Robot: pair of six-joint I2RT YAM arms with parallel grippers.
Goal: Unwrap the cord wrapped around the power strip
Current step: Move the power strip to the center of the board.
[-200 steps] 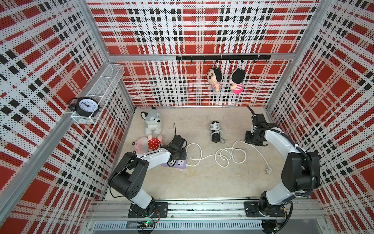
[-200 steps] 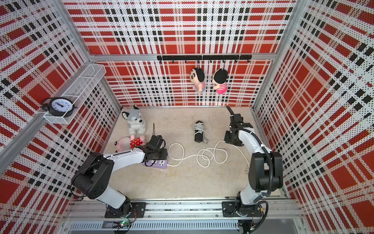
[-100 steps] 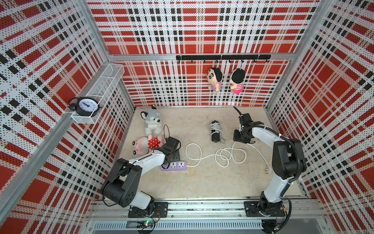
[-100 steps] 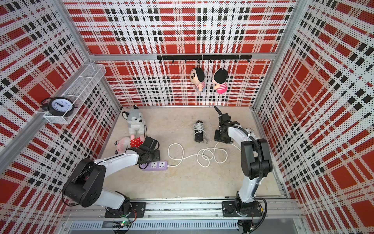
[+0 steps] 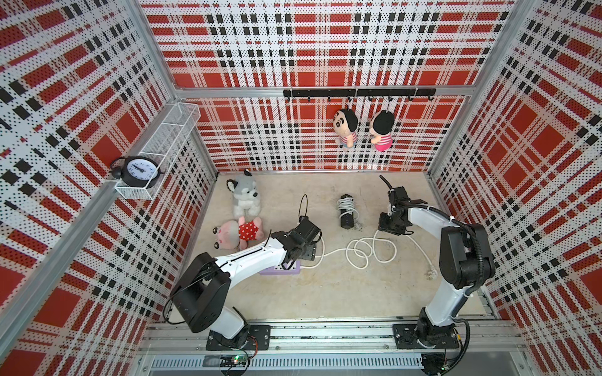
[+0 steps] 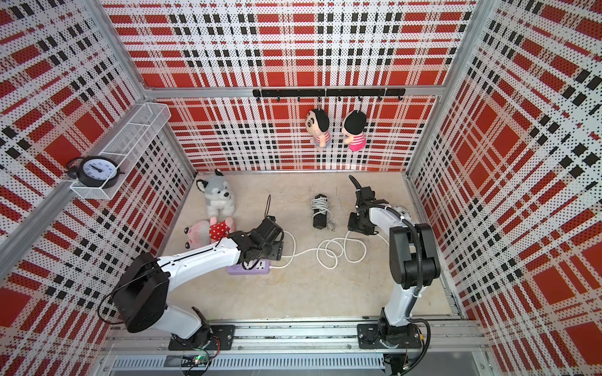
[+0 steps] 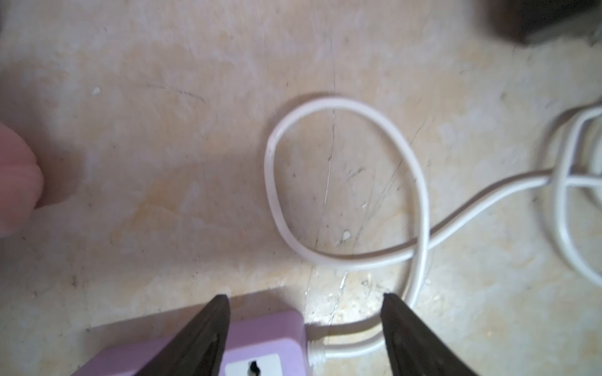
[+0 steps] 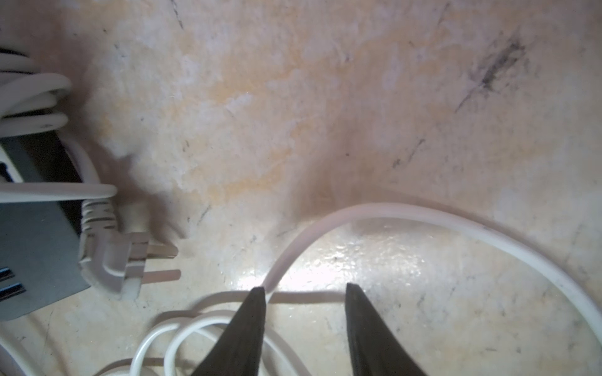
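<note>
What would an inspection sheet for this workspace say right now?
Surface: beige tabletop, scuffed.
Job's things: purple power strip, its white cord loose in loops; black power strip with wrapped cord.
Clutter: plush dog, plush pig.
Grippers: left gripper open over the purple power strip's end; right gripper open above the white cord; neither holds anything.
Cables: black wire loop at left wrist.
Surroundings: plaid walls, clock on wire shelf, two dolls on hook rail.

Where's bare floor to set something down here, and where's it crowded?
Bare: the wide front strip between the purple power strip, white cord loops and front rail; also the back between husky plush and black power strip. Crowded: around those loops.
</note>
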